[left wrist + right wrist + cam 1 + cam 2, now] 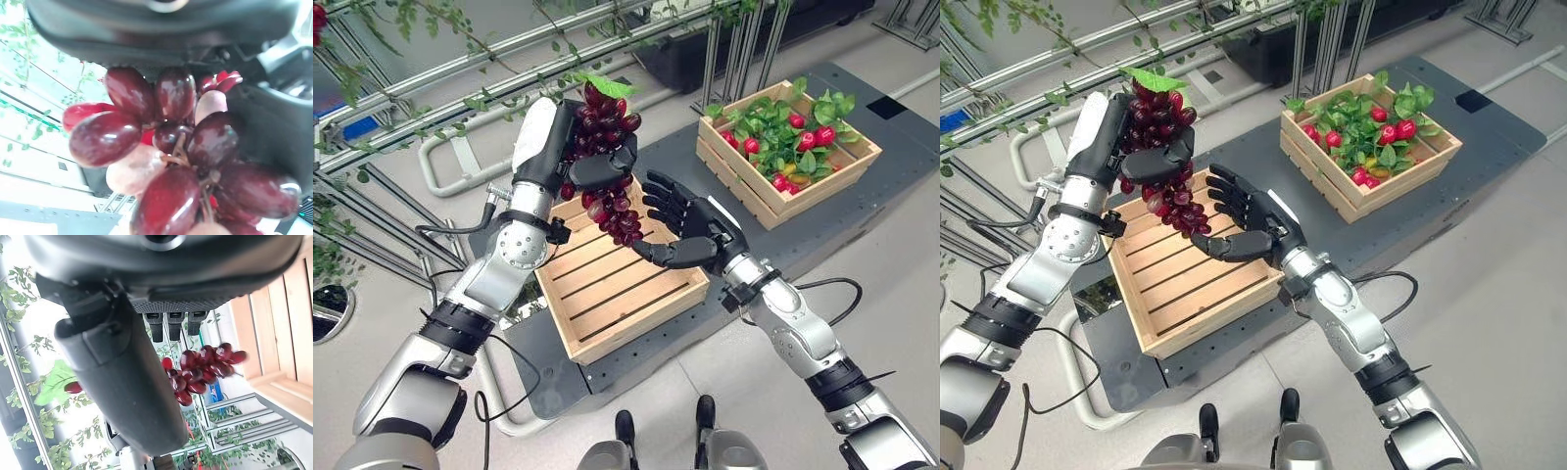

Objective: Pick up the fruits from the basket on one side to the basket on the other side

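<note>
One grape bunch (pixel 605 162) clenched in left hand (pixel 570 147), hanging lengthwise above empty slatted crate (pixel 617 294); right hand (pixel 690 230) spread and released just beside lower grapes, nearer than far crate (pixel 788 147) of red fruit; likely handover next.

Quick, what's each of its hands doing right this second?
Left hand: shut on a bunch of dark red grapes, held above the empty wooden slatted crate.
Right hand: open, fingers spread beside the hanging grapes, holding nothing.
</note>
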Motion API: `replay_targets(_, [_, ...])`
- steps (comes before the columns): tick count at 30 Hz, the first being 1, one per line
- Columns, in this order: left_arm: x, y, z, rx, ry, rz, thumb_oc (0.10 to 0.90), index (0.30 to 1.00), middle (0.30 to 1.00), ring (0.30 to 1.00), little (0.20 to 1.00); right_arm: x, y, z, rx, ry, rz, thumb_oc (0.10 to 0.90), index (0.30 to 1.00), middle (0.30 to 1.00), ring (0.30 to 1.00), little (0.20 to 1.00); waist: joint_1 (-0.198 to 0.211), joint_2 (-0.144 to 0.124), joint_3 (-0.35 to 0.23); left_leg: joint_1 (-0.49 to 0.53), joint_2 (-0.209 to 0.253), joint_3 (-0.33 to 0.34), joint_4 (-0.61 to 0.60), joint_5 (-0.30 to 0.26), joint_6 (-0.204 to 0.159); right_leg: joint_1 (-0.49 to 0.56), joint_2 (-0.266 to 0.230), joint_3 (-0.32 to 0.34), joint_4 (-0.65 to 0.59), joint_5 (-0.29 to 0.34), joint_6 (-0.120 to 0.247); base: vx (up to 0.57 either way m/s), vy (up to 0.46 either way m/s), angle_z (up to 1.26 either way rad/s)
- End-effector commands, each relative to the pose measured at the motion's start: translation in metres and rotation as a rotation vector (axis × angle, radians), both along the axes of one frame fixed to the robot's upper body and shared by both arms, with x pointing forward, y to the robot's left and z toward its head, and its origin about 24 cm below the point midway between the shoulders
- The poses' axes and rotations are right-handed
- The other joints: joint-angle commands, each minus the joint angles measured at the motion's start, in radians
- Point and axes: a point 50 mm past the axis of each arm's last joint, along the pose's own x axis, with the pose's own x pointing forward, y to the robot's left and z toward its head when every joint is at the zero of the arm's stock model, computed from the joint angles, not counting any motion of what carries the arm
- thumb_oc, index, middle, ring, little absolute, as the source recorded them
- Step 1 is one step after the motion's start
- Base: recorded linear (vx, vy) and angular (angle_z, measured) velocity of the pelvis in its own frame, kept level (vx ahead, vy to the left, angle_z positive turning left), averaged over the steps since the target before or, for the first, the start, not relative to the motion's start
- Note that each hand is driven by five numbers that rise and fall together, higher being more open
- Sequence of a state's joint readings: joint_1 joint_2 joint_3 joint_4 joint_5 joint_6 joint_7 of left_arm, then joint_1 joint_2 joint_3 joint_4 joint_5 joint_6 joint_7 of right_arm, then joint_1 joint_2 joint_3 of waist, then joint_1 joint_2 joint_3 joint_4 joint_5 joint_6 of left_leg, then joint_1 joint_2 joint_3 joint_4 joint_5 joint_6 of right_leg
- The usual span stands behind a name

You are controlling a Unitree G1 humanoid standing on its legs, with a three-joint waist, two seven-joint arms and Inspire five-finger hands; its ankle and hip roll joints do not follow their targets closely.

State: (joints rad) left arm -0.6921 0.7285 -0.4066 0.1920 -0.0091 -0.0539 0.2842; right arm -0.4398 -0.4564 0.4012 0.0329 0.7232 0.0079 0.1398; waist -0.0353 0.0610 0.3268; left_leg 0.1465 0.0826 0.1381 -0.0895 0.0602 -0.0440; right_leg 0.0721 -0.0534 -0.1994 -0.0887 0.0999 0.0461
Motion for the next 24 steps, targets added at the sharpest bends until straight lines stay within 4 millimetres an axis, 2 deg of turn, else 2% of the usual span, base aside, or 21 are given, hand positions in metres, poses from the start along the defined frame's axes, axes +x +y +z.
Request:
replay_targets(1, [0.0, -0.01, 0.042, -0.063, -0.161, -0.11, 0.4, 0.3, 0.3, 0.3, 0.3, -0.002, 0.022, 0.024, 0.161, -0.063, 0.073, 0.8, 0.9, 0.9, 0.9, 0.9, 0.015, -0.015, -0.249, -0.01, -0.055, -0.033, 0.002, -0.111, -0.007, 0.083, -0.046, -0.023, 0.001, -0.134, 0.035, -0.03, -0.031, 0.05])
replay_targets(5, [0.002, -0.022, 0.05, -0.054, -0.177, -0.161, 0.4, 0.3, 0.3, 0.3, 0.3, 0.005, 0.031, 0.034, 0.188, -0.046, 0.094, 0.8, 0.9, 0.9, 0.9, 0.9, 0.021, -0.018, -0.261, -0.012, -0.056, -0.041, 0.002, -0.113, -0.005, 0.084, -0.046, -0.032, 0.001, -0.139, 0.033, -0.02, -0.028, 0.07])
replay_targets(10, [-0.001, -0.035, 0.055, 0.003, -0.188, -0.237, 0.4, 0.3, 0.3, 0.3, 0.3, 0.007, 0.038, 0.034, 0.244, 0.017, 0.135, 0.8, 0.9, 0.9, 0.9, 0.9, 0.027, -0.019, -0.269, -0.001, -0.053, -0.033, 0.002, -0.119, -0.001, 0.097, -0.048, -0.034, 0.001, -0.147, 0.03, 0.0, -0.004, 0.01])
replay_targets(18, [0.002, -0.05, 0.052, 0.107, -0.157, -0.298, 0.4, 0.3, 0.3, 0.3, 0.3, 0.007, 0.055, 0.047, 0.334, 0.042, 0.218, 0.8, 0.9, 0.9, 0.9, 0.9, 0.034, -0.023, -0.283, 0.015, -0.051, -0.038, 0.002, -0.13, 0.002, 0.112, -0.049, -0.027, 0.001, -0.154, 0.032, 0.0, -0.001, 0.0])
replay_targets(24, [0.001, -0.061, 0.055, 0.113, -0.166, -0.363, 0.4, 0.3, 0.3, 0.3, 0.3, 0.006, 0.069, 0.044, 0.357, 0.129, 0.282, 0.8, 0.9, 0.9, 0.9, 0.9, 0.036, -0.028, -0.291, 0.018, -0.048, -0.042, 0.002, -0.132, 0.003, 0.115, -0.049, -0.024, 0.001, -0.156, 0.031, 0.0, 0.0, 0.0])
